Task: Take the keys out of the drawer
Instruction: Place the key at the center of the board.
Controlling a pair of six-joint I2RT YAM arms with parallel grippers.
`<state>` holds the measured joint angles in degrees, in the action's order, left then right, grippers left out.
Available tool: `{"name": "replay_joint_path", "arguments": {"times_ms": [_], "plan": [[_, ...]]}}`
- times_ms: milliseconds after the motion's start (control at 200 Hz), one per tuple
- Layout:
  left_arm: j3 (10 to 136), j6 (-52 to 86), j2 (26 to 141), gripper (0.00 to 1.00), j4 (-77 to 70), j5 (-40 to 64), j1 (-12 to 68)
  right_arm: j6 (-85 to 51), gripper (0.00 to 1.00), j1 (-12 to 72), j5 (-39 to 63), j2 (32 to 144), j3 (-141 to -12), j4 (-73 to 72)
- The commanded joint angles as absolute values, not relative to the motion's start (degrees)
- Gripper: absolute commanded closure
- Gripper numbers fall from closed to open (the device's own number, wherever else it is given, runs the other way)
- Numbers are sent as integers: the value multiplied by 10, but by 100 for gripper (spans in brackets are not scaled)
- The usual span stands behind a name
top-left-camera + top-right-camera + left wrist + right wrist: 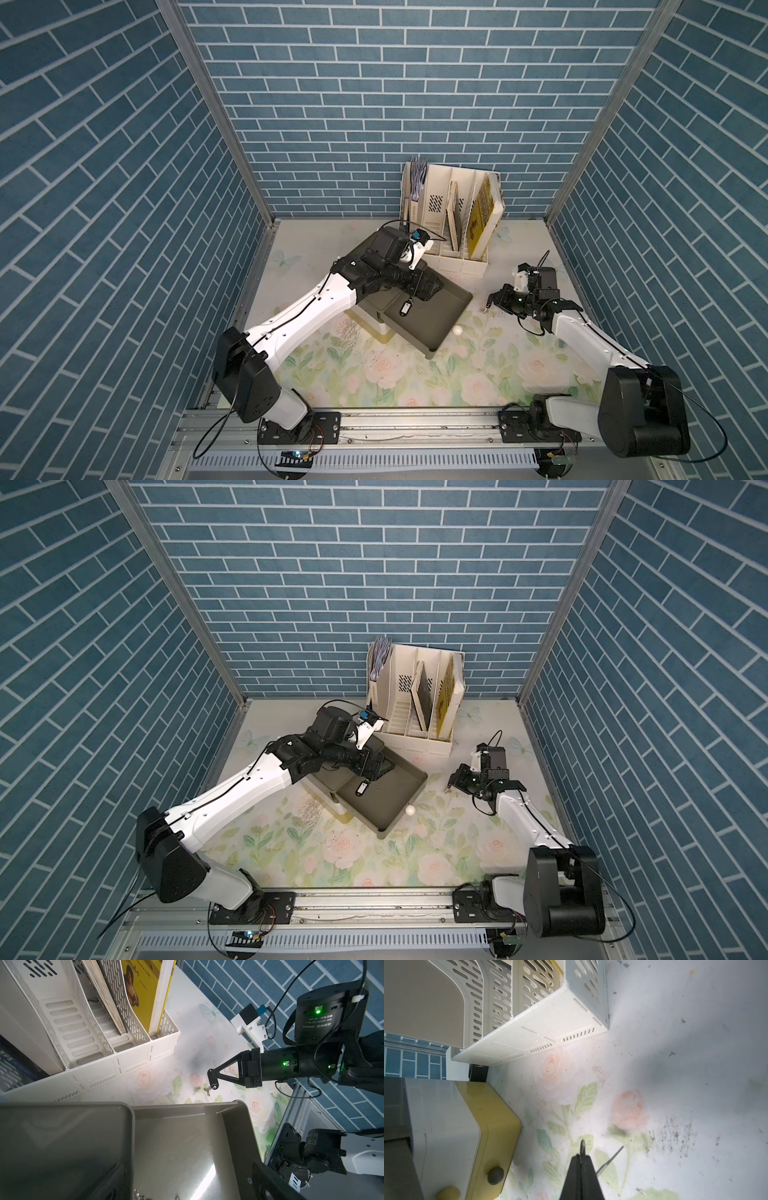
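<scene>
One bunch of keys (210,1088) is pinched tight by its tag in the right gripper (212,1076). It is held outside the drawer (440,332), low over the flowered table (415,382). A second bunch (405,308), with a black tag, is seen in the open drawer under the left gripper (415,294); that claw is open. Keys are likely light, hard and jangly, so the flat tag is best gripped. The drawer looks like smooth grey plastic.
</scene>
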<state>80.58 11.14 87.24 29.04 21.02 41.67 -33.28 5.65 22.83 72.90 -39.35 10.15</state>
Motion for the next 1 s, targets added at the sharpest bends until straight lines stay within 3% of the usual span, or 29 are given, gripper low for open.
{"name": "replay_joint_path", "arguments": {"times_ms": [0, 465, 995], "plan": [[826, 114, 876, 0, 305, 203, 420, -344, 100, 54, 243, 753, -389, 64], [821, 113, 855, 0, 295, 169, 418, -331, 100, 13, 261, 866, -414, 11], [785, 113, 821, 0, 294, 141, 403, -308, 100, -26, 264, 911, -440, 21]]}}
